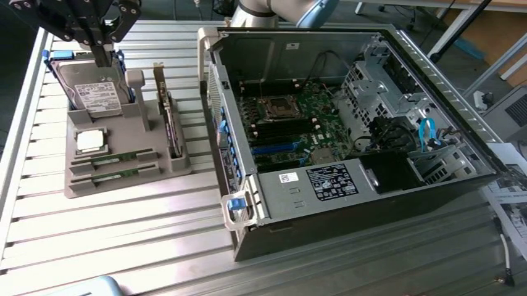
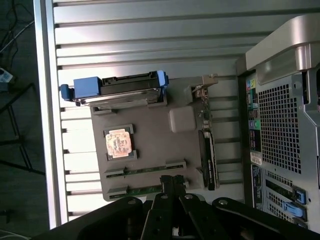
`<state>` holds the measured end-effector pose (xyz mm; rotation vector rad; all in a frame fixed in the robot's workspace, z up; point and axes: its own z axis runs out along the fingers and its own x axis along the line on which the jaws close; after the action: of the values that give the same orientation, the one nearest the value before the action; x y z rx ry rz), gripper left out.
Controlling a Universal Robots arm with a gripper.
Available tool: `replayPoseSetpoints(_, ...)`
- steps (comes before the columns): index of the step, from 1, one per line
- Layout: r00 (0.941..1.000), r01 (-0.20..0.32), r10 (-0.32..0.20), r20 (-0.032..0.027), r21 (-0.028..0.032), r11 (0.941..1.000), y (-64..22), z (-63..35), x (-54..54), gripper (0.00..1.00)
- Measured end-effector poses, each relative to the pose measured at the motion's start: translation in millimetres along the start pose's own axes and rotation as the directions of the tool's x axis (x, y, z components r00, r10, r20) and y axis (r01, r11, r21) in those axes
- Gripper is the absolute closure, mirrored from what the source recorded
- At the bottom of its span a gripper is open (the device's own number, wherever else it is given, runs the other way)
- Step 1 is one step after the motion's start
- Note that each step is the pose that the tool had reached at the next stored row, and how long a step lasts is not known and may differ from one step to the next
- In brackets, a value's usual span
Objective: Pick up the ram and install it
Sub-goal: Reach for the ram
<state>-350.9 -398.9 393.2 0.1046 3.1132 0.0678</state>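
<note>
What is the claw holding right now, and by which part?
Nothing. The claw is shut with nothing between its tips, above the grey tray. The two ram sticks lie in their tray slots.

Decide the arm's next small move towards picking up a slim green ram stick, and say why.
Probably open the black gripper: it is shut above the grey plastic tray, while one slim green ram stick and its twin both lie in tray slots, so nothing is held yet.
</note>
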Motion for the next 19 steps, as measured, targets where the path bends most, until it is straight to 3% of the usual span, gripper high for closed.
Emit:
replayPoseSetpoints(12, 1.0000, 0.009, -0.009, -0.0005, -0.0002, 1.0000, -1.1, -0.5, 16.4, 0.89)
replayPoseSetpoints(19, 1.0000, 0.009, -0.009, -0.0005, -0.0002, 1.0000, -1.4, -0.6, 16.7, 0.89)
